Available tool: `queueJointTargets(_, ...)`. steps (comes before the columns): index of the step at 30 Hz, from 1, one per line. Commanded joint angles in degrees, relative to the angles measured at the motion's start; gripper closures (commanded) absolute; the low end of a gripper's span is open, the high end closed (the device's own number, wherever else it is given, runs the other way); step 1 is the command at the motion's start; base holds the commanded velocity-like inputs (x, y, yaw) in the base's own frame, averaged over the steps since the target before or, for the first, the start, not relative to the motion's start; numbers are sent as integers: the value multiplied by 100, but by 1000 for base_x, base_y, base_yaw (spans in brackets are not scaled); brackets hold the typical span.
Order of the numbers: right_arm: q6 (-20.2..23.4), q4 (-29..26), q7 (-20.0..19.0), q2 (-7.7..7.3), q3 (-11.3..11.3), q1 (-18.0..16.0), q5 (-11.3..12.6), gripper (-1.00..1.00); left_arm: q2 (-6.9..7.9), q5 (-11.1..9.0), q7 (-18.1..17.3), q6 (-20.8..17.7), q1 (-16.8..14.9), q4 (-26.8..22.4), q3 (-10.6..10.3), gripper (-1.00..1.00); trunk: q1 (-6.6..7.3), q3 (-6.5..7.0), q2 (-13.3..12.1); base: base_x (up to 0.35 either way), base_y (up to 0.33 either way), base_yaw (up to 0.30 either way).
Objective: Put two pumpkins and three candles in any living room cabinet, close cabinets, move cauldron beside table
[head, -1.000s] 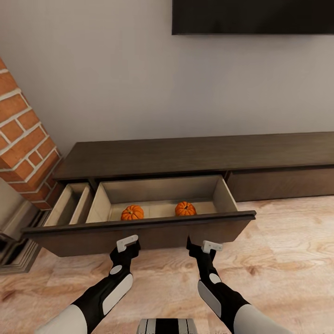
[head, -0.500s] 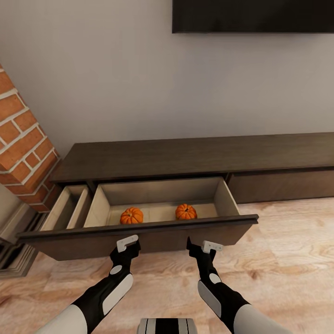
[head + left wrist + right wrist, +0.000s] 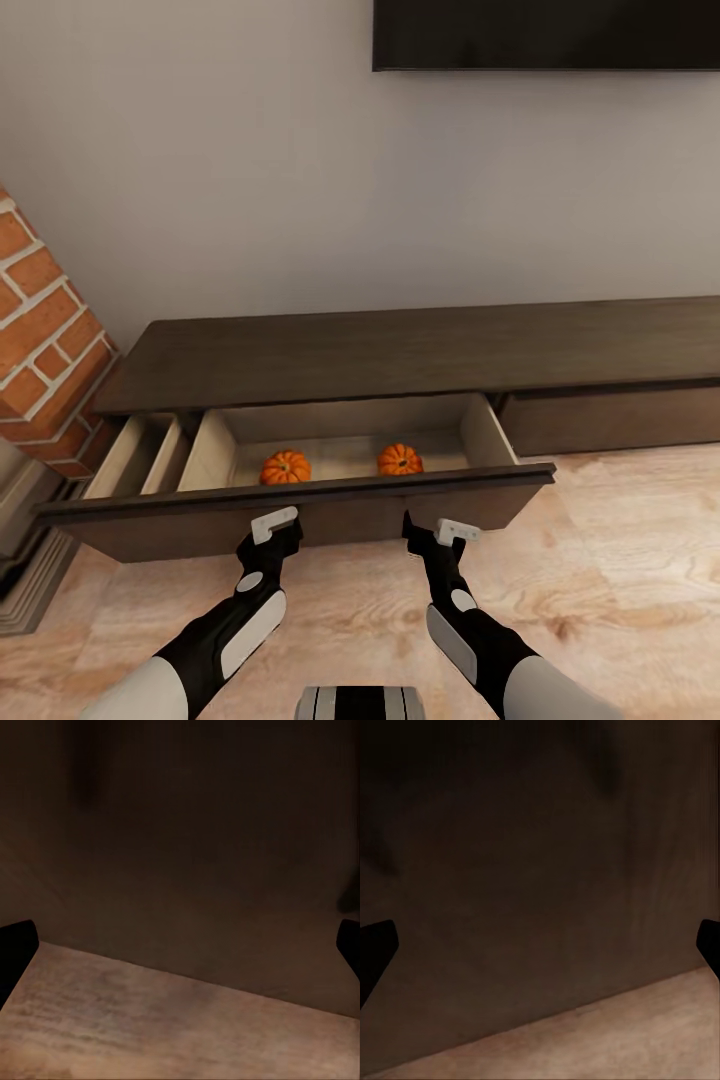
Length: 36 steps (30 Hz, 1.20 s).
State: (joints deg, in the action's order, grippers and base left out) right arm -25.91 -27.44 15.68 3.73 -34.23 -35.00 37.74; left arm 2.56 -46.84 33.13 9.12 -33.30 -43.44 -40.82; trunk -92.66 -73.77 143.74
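Both pumpkins (image 3: 286,466) (image 3: 400,459) lay in the open cabinet drawer (image 3: 300,505).
No candles inside; drawer unclosed; left gripper (image 3: 274,527) and right gripper (image 3: 432,528) spread wide, empty.

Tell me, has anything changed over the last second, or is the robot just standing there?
The open drawer has slid partway back into the cabinet, with both open grippers, left and right, against its front panel. The whole view has shifted too, so the robot itself has probably moved. Nothing was picked up or let go. The two pumpkins stay side by side inside the drawer.
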Motion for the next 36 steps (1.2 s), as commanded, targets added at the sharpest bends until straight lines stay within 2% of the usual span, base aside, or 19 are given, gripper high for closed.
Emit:
queueJointTargets(1,-28,1,42,-4,-49,-7,41,-100,8,-45,36,38,-9,-7,-48,-100,-2,-4,2,295,0,0)
queueJointTargets(22,-28,1,43,-4,-49,-7,41,-100,13,-45,36,38,-9,-9,-48,-100,-2,-4,2,282,0,0)
queueJointTargets(36,-28,1,42,-4,-49,-7,41,-100,14,-45,36,38,-10,-12,-47,-100,-2,-4,2,118,0,0)
